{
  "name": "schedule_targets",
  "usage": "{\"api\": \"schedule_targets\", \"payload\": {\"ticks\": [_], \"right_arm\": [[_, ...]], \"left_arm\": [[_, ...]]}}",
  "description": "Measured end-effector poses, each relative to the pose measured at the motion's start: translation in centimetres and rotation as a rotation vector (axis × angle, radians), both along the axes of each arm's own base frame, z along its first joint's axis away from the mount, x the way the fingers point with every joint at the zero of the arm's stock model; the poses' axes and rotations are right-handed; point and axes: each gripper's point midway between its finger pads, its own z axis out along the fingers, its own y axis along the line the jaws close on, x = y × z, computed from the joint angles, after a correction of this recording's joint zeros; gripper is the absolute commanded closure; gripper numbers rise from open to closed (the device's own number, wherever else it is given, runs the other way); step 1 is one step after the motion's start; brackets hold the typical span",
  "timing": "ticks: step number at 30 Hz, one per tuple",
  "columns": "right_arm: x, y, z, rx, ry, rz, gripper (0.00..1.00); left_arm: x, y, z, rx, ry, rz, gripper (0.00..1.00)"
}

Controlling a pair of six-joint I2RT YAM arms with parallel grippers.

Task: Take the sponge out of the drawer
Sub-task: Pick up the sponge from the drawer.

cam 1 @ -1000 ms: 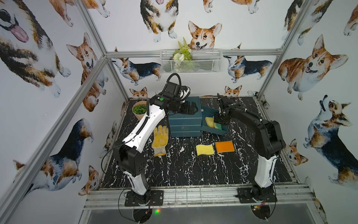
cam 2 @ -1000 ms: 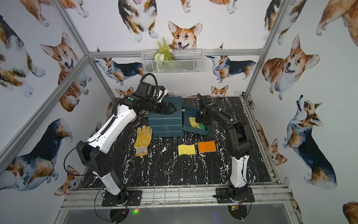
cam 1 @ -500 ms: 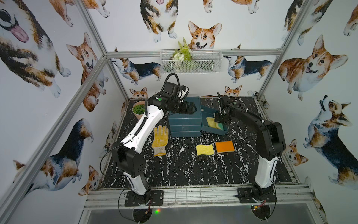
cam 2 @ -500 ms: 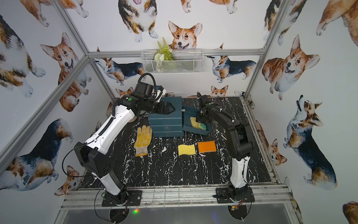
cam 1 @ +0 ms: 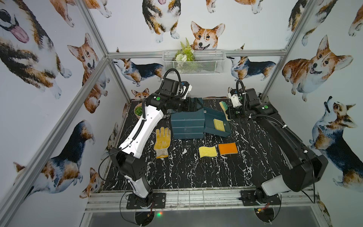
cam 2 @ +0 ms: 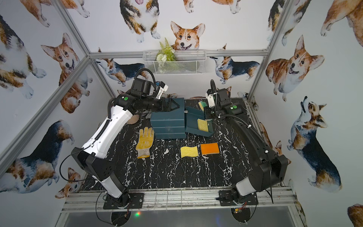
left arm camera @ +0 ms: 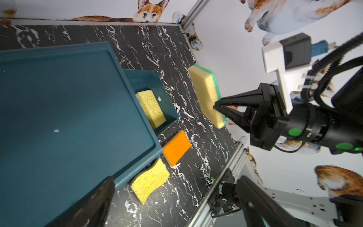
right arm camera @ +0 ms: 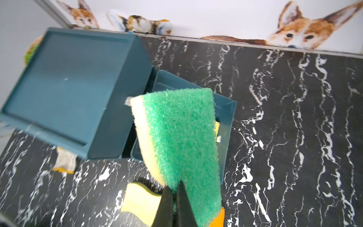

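Observation:
The sponge [cam 1: 223,105] [cam 2: 201,104], yellow with a green scouring side [right arm camera: 180,137], hangs in the air above the far end of the open teal drawer [cam 1: 216,133] [cam 2: 198,132]. My right gripper [cam 1: 227,112] [left arm camera: 215,107] [right arm camera: 177,183] is shut on one end of it. A second yellow sponge [cam 1: 219,124] [left arm camera: 150,108] lies inside the drawer. My left gripper [cam 1: 196,104] [cam 2: 174,107] [left arm camera: 175,178] stands open over the top of the drawer unit [cam 1: 186,118], holding nothing.
On the black marble table lie a yellow glove [cam 1: 162,142], a wavy yellow sponge [cam 1: 207,151] and an orange sponge [cam 1: 227,148] in front of the unit. A bowl of greens [cam 1: 138,111] sits back left. A wire basket [cam 1: 193,62] hangs on the back wall.
My right gripper has shut on the yellow-green sponge and lifted it up and back out of the drawer. The left arm has barely moved.

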Motion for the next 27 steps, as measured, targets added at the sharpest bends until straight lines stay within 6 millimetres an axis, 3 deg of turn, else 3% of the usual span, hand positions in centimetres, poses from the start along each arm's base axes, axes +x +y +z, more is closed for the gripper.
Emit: {"api": "schedule_targets", "payload": {"ticks": [7,11,17,23,27], "right_arm": [[-5.8,4.3,0.0,-0.061,0.031,0.27,1.0],[-7.6,5.7,0.7,-0.092,0.004,0.354,1.0],[-8.7,6.7,2.1,-0.116,-0.054,0.414,1.0],[-9.3,7.7,2.0,-0.157,-0.079,0.461,1.0],[-9.1,7.4,2.1,-0.184,-0.1,0.449,1.0]], "left_arm": [[-3.1,-2.5,-0.1,-0.024,0.081,-0.078,0.02],[-4.0,-2.9,-1.9,-0.002,0.145,-0.086,0.05],[-5.4,-3.2,-3.6,0.028,0.211,-0.099,0.08],[-5.5,-3.5,-3.5,0.015,0.23,-0.094,0.09],[-5.6,-3.8,-3.2,-0.006,0.232,-0.1,0.15]]}}
